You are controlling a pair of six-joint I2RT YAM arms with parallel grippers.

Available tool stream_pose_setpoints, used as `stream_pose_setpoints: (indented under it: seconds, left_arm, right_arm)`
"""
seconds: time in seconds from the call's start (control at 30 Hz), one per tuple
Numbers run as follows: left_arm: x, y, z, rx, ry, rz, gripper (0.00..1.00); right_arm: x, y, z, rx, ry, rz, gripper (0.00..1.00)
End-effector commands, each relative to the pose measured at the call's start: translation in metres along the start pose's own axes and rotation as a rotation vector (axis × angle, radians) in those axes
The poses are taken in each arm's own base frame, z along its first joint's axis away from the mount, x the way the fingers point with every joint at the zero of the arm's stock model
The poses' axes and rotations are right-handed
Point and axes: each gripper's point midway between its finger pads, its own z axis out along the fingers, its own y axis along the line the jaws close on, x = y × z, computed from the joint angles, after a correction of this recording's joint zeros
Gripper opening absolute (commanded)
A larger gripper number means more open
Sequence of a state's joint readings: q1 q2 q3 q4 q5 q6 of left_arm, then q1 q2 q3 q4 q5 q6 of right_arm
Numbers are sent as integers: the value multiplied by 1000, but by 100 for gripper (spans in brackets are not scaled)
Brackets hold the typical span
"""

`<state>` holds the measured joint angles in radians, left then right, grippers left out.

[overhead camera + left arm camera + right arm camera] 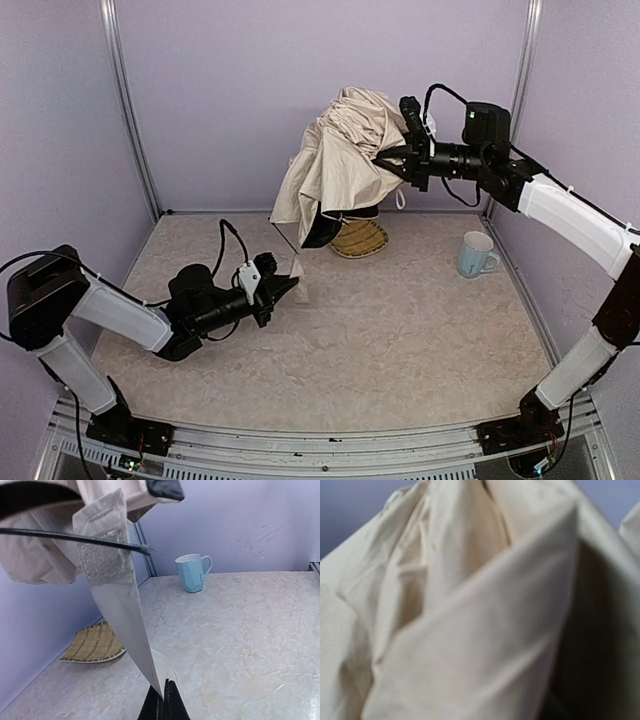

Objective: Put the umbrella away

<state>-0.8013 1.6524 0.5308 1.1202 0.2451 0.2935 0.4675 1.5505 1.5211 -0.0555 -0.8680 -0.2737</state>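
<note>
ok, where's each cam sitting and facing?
Top external: above and behind the bases, looking down the table to the back wall; both arms show, right gripper holding the umbrella up.
Left wrist: low over the table, facing the back right corner; shut left gripper pinches the closure strap.
Right wrist: against umbrella fabric; no fingers visible.
Shared: top and left wrist both show mug and basket tray.

Your umbrella (340,150) cream-beige, ribs (75,536) black; mug (477,254) pale blue; tray (360,238) straw-yellow weave; tabletop (400,340) beige marbled; walls (250,100) lilac.
</note>
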Motion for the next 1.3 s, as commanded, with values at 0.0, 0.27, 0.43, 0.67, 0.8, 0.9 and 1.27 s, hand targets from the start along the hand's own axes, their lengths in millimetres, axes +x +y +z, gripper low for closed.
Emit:
stream_pose_setpoints:
  seconds: [0.0, 0.27, 0.43, 0.67, 0.8, 0.9, 1.27]
  left_arm:
    - [-4, 12, -23, -123, 52, 75, 0]
    - [-41, -35, 0, 79, 72, 181, 0]
    - [-68, -56, 29, 158, 8, 222, 0]
    - [-67, 42, 7, -247, 136, 371, 0]
    - [-31, 102, -22, -428, 281, 396, 0]
    - [-10, 121, -30, -495, 347, 416, 0]
    - [49, 38, -13, -216, 447, 476, 49]
  right_arm:
    - [-25, -71, -37, 419, 17, -50, 0]
    - [30, -118, -43, 652, 167, 0, 0]
    - [47, -121, -30, 617, 172, 26, 0]
    - [53, -95, -36, 460, 182, -1, 0]
    - [49, -48, -29, 231, 143, -64, 0]
    - [44, -5, -22, 31, 85, -88, 0]
    - [32, -10, -8, 103, 110, -155, 0]
